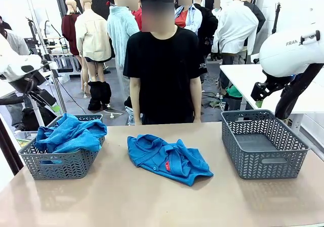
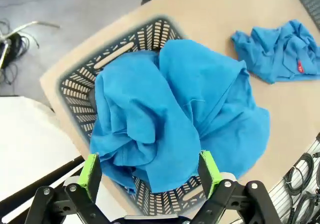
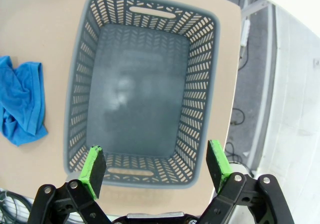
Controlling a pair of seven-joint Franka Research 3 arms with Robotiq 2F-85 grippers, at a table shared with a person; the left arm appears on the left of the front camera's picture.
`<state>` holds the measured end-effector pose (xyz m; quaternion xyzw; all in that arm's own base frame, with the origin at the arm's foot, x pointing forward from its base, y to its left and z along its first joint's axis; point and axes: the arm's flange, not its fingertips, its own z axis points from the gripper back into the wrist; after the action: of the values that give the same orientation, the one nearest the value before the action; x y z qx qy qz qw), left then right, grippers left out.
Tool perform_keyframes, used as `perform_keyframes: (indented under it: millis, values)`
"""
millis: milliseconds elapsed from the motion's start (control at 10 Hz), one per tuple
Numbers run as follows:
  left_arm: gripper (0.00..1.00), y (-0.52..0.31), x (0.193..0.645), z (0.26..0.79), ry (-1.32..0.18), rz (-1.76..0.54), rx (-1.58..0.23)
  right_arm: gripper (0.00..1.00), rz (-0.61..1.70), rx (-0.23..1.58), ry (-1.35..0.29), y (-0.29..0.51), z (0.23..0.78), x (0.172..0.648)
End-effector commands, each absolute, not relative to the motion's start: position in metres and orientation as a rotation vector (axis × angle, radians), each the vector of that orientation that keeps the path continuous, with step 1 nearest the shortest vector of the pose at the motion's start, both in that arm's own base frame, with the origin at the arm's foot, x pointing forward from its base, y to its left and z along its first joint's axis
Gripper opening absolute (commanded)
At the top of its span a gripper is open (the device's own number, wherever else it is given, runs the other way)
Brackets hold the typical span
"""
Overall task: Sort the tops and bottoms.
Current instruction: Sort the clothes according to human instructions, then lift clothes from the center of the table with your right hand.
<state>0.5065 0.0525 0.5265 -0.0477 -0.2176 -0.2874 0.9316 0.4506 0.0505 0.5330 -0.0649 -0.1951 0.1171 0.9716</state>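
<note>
From the front, a blue garment (image 1: 168,158) lies crumpled in the middle of the table (image 1: 126,201), between two grey baskets. Its long axis runs from far left to near right, and a small red tag shows near its centre. The left basket (image 1: 58,161) is heaped with turquoise-to-blue tops (image 1: 71,133) that spill over its rim; the right basket (image 1: 263,143) is bare. A person in black stands at the far side, just behind the lone garment. The left arm (image 1: 23,72) is raised at the far left, the right arm (image 1: 288,54) raised at the far right. Neither seems clearly nearer the garment.

In the left wrist view, the left gripper (image 2: 150,170) hangs above the full basket (image 2: 80,91) with its fingers spread apart and nothing between them. The piled tops (image 2: 170,114) sit directly beneath, and the lone garment (image 2: 280,51) lies well apart on the table, towards the top right of this view.

In the right wrist view, the right gripper (image 3: 156,165) hovers over the bare basket (image 3: 200,64), fingers released and holding nothing. An edge of the blue garment (image 3: 20,101) shows at the left, off to the side of the fingers, so any reach for it would have to travel left across the table.
</note>
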Motion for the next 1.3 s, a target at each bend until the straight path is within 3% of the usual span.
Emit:
perform_keyframes:
  millis: [0, 200, 1000, 1200]
  values:
    - [1.0, 0.064, 0.482, 0.541, -0.553, -0.572, -0.071, 1.0, 0.225, -0.149, -0.388, 0.052, 0.535, 0.452]
    - [1.0, 0.071, 0.469, 0.55, -0.606, -0.558, -0.053, 1.0, 0.225, -0.149, -0.388, 0.052, 0.535, 0.452]
    - [1.0, 0.071, 0.473, 0.559, -0.573, -0.554, -0.063, 1.0, 0.225, -0.149, -0.388, 0.052, 0.535, 0.452]
    - [1.0, 0.16, 0.444, 0.607, -0.811, -0.37, 0.061, 1.0, 0.225, -0.149, -0.388, 0.052, 0.535, 0.452]
